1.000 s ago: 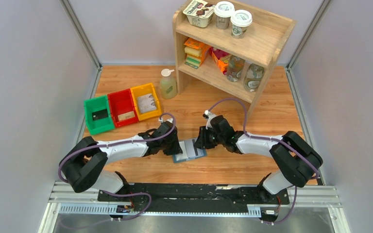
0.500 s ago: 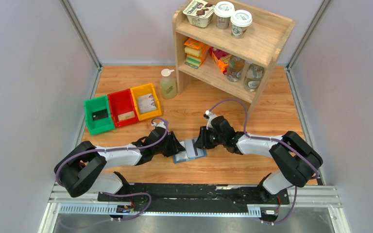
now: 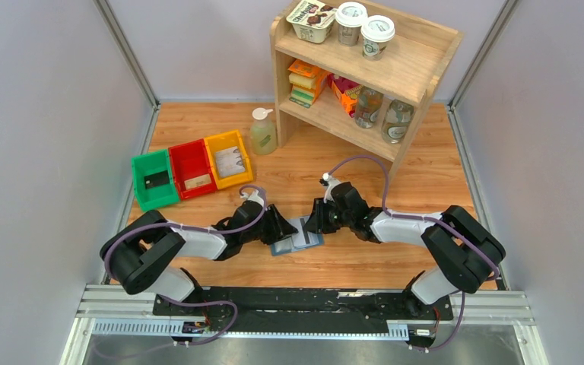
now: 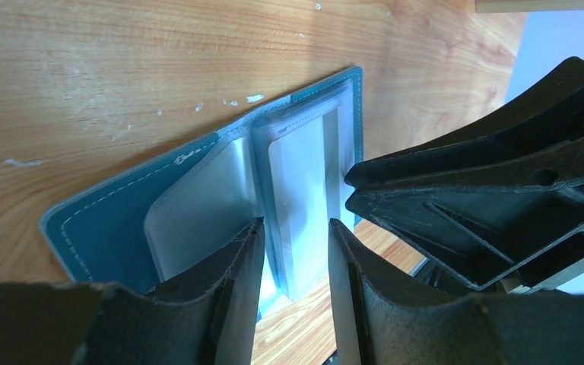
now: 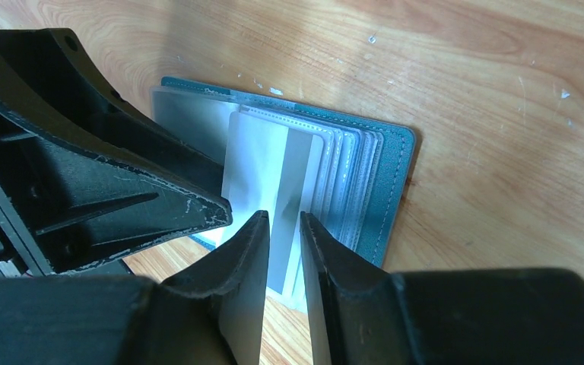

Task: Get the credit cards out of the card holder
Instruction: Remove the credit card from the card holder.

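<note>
The blue-grey card holder (image 3: 298, 236) lies open on the table between my two grippers. In the left wrist view its blue cover (image 4: 114, 228) and clear inner sleeves show, and my left gripper (image 4: 295, 251) is open with its jaws on either side of a pale sleeve edge. In the right wrist view a pale credit card with a grey stripe (image 5: 274, 163) sticks out of the holder's stacked pockets (image 5: 357, 175). My right gripper (image 5: 283, 228) hovers over that card with a narrow gap between its jaws and grips nothing. Seen from above, my left gripper (image 3: 279, 227) and right gripper (image 3: 315, 220) nearly touch.
A green bin (image 3: 138, 190), a red bin (image 3: 180, 158) and a yellow bin (image 3: 220, 140) stand at the left, each with a card in it. A soap bottle (image 3: 263, 134) and a wooden shelf (image 3: 418, 72) with jars and tubs stand at the back.
My left gripper has moved right, onto the holder's left side. The right arm and the holder have stayed put.
</note>
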Tool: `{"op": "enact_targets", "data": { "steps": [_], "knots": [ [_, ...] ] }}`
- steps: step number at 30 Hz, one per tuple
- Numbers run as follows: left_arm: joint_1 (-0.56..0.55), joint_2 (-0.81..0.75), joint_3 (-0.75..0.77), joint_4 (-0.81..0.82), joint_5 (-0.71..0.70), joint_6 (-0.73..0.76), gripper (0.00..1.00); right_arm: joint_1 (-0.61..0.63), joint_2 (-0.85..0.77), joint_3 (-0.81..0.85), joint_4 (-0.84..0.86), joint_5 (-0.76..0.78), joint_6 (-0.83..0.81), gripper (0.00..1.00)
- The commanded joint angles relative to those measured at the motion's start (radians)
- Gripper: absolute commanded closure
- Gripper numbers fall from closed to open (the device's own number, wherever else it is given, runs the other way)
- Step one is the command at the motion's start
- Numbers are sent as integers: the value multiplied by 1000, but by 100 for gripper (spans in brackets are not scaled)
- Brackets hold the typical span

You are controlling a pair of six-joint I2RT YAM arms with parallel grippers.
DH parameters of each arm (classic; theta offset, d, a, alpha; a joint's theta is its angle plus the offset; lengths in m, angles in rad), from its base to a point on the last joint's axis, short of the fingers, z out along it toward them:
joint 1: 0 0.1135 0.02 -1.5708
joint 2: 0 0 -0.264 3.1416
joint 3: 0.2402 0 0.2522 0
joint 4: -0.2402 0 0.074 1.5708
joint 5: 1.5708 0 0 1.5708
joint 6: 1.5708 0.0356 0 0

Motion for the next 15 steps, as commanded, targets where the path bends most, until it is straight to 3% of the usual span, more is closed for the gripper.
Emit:
{"op": "enact_targets", "data": {
  "steps": [1, 15],
  "knots": [
    [7, 43, -6, 138, 36, -34, 56, -1, 17, -28, -21, 3, 5, 71],
    [7, -37, -70, 321, 40, -52, 70, -15, 26, -40, 11, -18, 25, 71]
  ]
}}
